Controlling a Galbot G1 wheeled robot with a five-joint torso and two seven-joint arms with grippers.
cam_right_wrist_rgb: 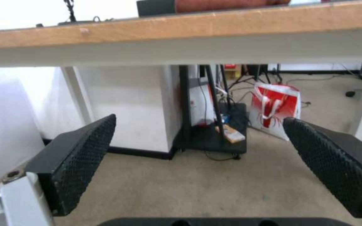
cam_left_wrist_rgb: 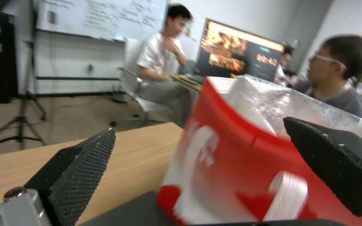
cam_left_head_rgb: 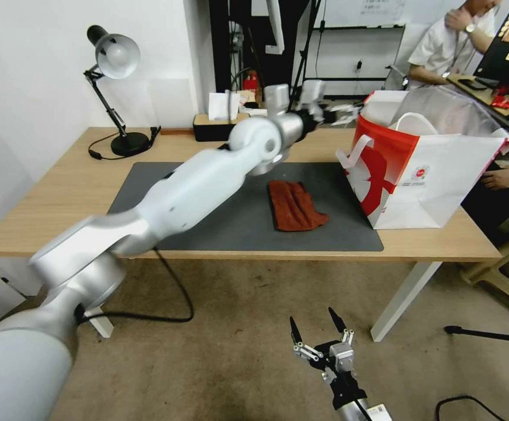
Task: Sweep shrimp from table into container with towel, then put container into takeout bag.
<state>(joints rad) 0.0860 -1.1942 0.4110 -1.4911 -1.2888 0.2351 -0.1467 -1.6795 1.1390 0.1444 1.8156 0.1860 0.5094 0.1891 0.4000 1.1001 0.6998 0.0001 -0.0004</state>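
Observation:
The rust-red towel (cam_left_head_rgb: 294, 204) lies flat on the dark grey mat (cam_left_head_rgb: 207, 234) of the table (cam_left_head_rgb: 61, 193). The red-and-white takeout bag (cam_left_head_rgb: 423, 169) stands open at the table's right end. My left arm reaches across the mat, and its gripper (cam_left_head_rgb: 318, 108) hangs open above the back of the table, left of the bag. In the left wrist view the open gripper (cam_left_wrist_rgb: 198, 125) faces the bag (cam_left_wrist_rgb: 231, 175) close up, with nothing held. My right gripper (cam_left_head_rgb: 318, 334) is open low over the floor in front of the table. The shrimp and the container are out of view.
A desk lamp (cam_left_head_rgb: 114, 58) and a black box with white tissues (cam_left_head_rgb: 219, 126) stand along the back edge. A person's hand (cam_left_head_rgb: 502, 175) rests beside the bag. Under the table are a white leg (cam_left_head_rgb: 403, 298), a floor cable (cam_left_head_rgb: 172, 292) and another red-and-white bag (cam_right_wrist_rgb: 275, 110).

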